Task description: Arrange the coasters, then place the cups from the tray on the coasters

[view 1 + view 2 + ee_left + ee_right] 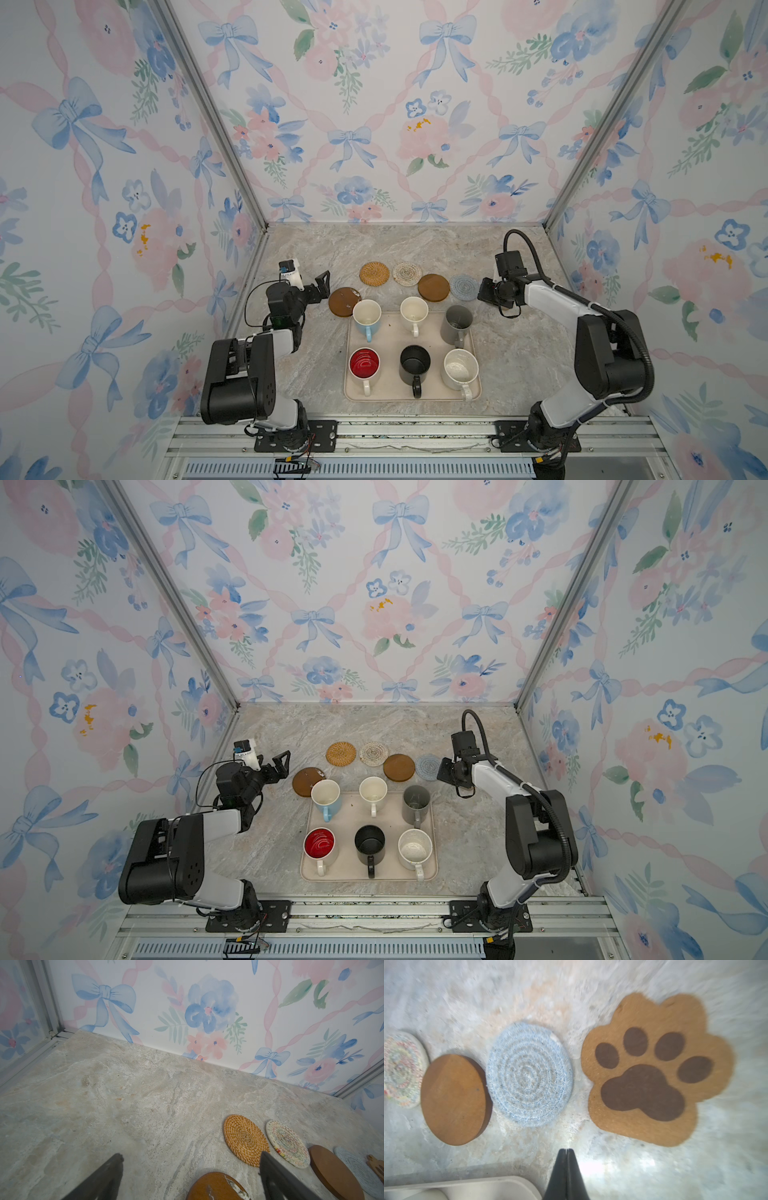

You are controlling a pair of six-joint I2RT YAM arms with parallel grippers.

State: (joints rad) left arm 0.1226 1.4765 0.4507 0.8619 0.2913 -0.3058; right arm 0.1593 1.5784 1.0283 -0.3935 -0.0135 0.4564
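Mostly round coasters point(374, 273) beyond tray point(386, 399); paw-shaped coaster point(654, 1012) tan with dark pads. Left fingers point(99, 1178) spread, right fingers point(560, 1172) pressed together.

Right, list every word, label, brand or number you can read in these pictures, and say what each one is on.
No readable text in any view.
Red-lined mug: white swirls inside, with no letters that can be made out.
Cream woven coaster: small coloured patch at its edge, too small to read whether it has any lettering.
Paw-shaped coaster: dark paw print only, no lettering.
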